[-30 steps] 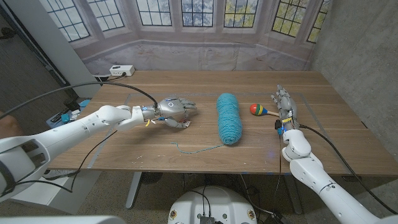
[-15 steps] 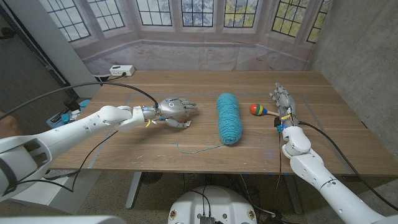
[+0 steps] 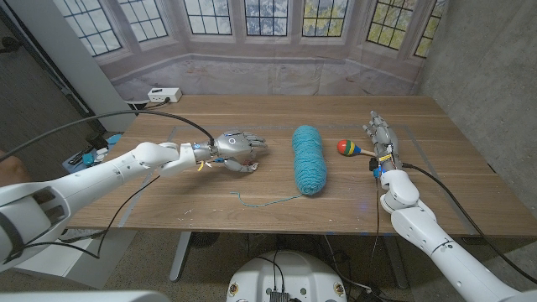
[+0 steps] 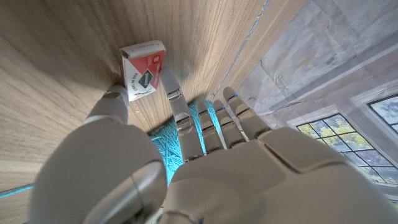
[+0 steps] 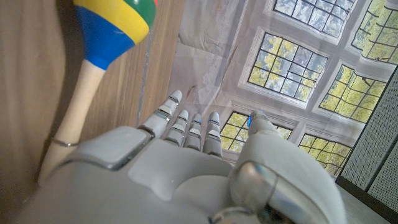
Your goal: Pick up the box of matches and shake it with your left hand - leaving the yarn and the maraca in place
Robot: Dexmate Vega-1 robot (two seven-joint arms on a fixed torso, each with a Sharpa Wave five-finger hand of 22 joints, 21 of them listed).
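Note:
The box of matches (image 4: 143,70), red and white, lies on the wooden table (image 3: 210,113). My left hand (image 3: 236,146) hovers low over it, with the thumb (image 4: 114,98) against one side and a finger (image 4: 172,93) against the other, pinching its near end. In the head view the hand partly hides the box. The teal yarn skein (image 3: 308,159) lies just right of that hand and also shows as yarn (image 4: 163,149) in the left wrist view. The maraca (image 3: 346,148) (image 5: 112,31) rests beside my right hand (image 3: 382,134), which stands on its edge, fingers apart, holding nothing.
A loose yarn strand (image 3: 268,201) trails left across the table. A white power strip (image 3: 164,95) sits at the far left corner. A blue device (image 3: 84,158) stands off the table's left side. Cables run along both arms.

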